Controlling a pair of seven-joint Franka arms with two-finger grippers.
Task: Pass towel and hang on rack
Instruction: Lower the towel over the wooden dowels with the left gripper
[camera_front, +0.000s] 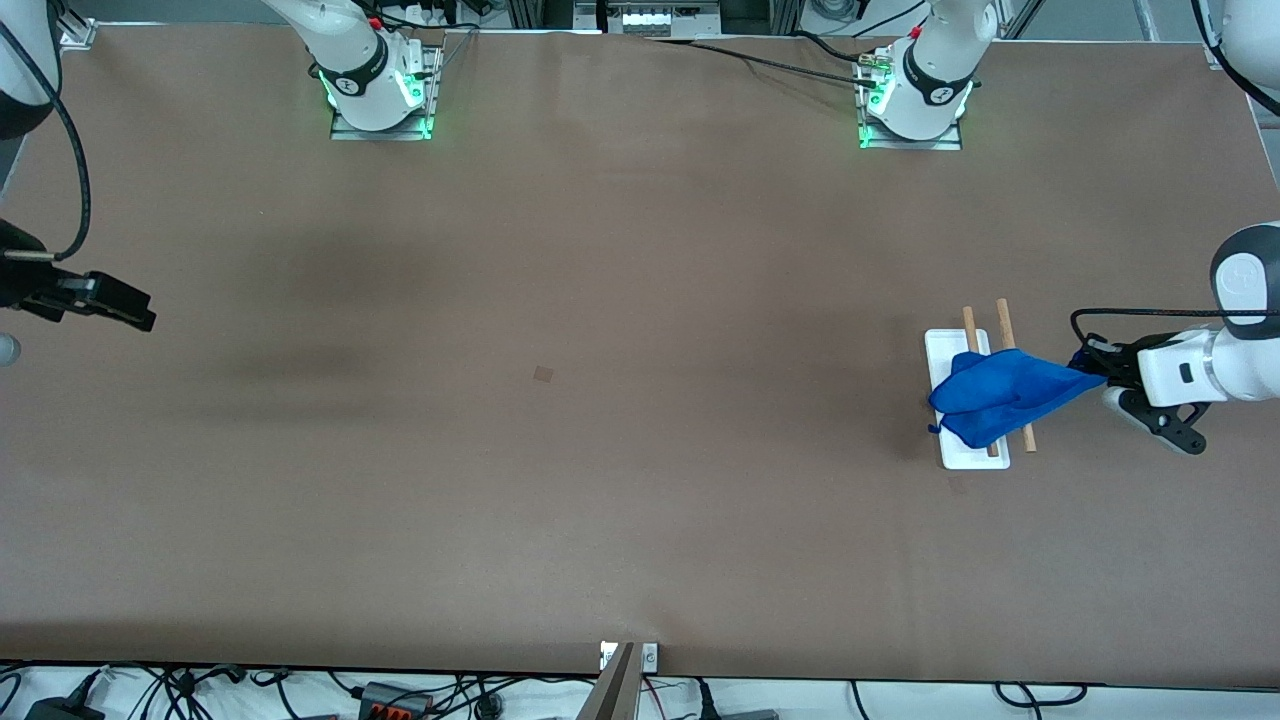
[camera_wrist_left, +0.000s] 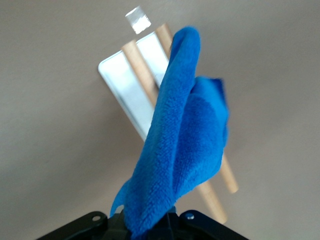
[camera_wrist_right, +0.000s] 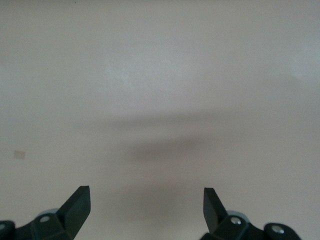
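The big brown table (camera_front: 600, 480) fills most of the front view. Two white robot arms stand along its top edge.

The left arm comes in low at its own end of the table. Its left gripper (camera_front: 1098, 378) is up in the air just beside the rack (camera_front: 955, 345), over the table. Its jaws are pinching one end of the towel (camera_front: 1000, 395). In the left wrist view you can see the blue cloth (camera_wrist_left: 180, 150) squeezed tight between the black jaws.

The right arm waits at its own end of the table, well apart from the rack. Its right gripper (camera_front: 105, 300) hangs over bare table. In the right wrist view its jaws (camera_wrist_right: 146, 202) are spread wide with nothing between them.

The rack sits on the table near the left arm's end. It has a flat white base (camera_wrist_left: 125, 95) and two light-brown wooden rods (camera_front: 970, 328) side by side.

The towel is bright blue and soft. It is bunched up and lies over both rods, covering their middles. One end stretches out to the left gripper. The rest hangs down over the white base.

A tiny brown square (camera_front: 543, 374) lies near the middle of the table.
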